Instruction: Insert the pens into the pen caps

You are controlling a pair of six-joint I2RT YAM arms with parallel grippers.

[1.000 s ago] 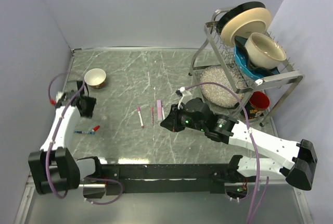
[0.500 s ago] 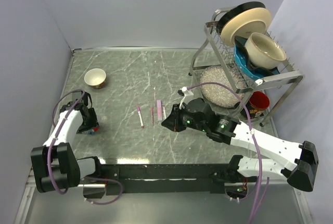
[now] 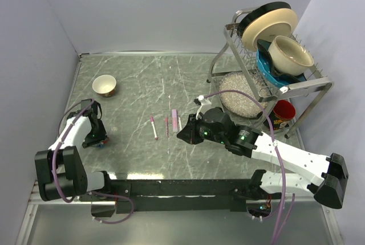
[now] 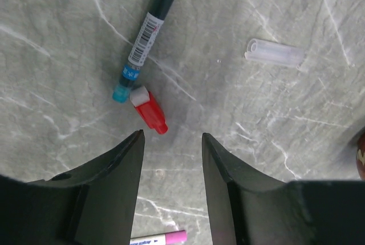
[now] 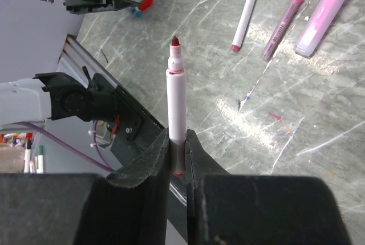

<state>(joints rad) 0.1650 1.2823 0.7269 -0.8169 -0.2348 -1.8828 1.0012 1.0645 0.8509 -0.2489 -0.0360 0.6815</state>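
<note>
A red pen cap lies on the table just ahead of my open left gripper, nothing between its fingers. Touching the cap's white end lies a blue pen. A clear cap rests further right, and a pink-ended pen shows under the fingers. My right gripper is shut on a white pen with a red tip, held above the table with the tip pointing away. In the top view the left gripper hangs at the left side and the right gripper near the middle.
Three pink pens lie side by side mid-table, left of the right gripper. A small bowl stands at the back left. A dish rack with plates and bowls fills the back right, a red cup under it.
My left arm has swung toward the near edge and now hangs over the red cap and blue pen. The right arm has barely moved and still holds the pen.
</note>
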